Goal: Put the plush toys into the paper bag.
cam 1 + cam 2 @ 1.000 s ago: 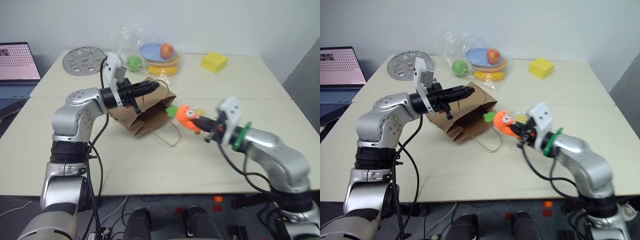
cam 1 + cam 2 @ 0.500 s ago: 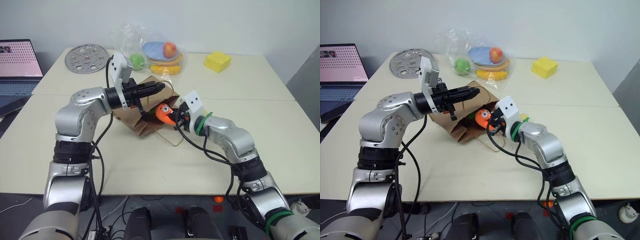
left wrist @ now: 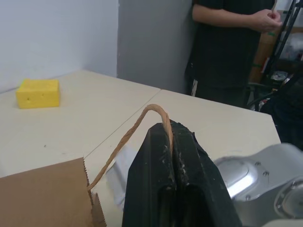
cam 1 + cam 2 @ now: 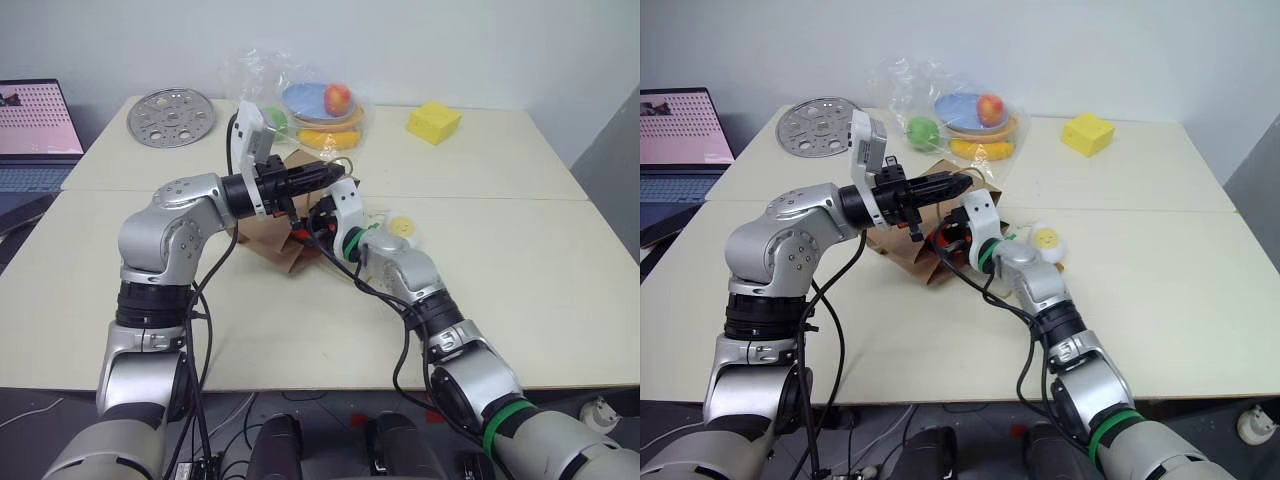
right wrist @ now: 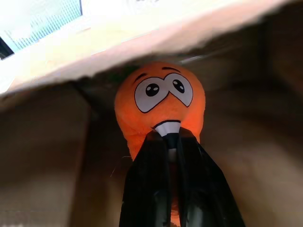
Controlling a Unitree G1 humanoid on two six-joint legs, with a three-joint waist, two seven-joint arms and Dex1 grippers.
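Observation:
The brown paper bag (image 4: 268, 232) lies on its side on the table, mouth facing right. My left gripper (image 4: 324, 173) is shut on its twine handle (image 3: 141, 124) and holds the upper edge up. My right gripper (image 5: 171, 138) reaches into the bag's mouth, shut on the orange carrot plush (image 5: 161, 99), whose cartoon face looks back at the wrist camera between brown paper walls. The white-yellow egg plush (image 4: 404, 227) lies on the table just right of the bag, behind my right forearm.
A clear plastic bag of toy fruit on plates (image 4: 322, 104) and a yellow block (image 4: 433, 121) sit at the back. A perforated metal disc (image 4: 170, 118) and a laptop (image 4: 35, 125) are at the far left. A person (image 3: 232, 42) stands beyond the table.
My right arm has swung left and forward, carrying the carrot plush from the open table into the bag's mouth. My left gripper has kept its hold on the handle.

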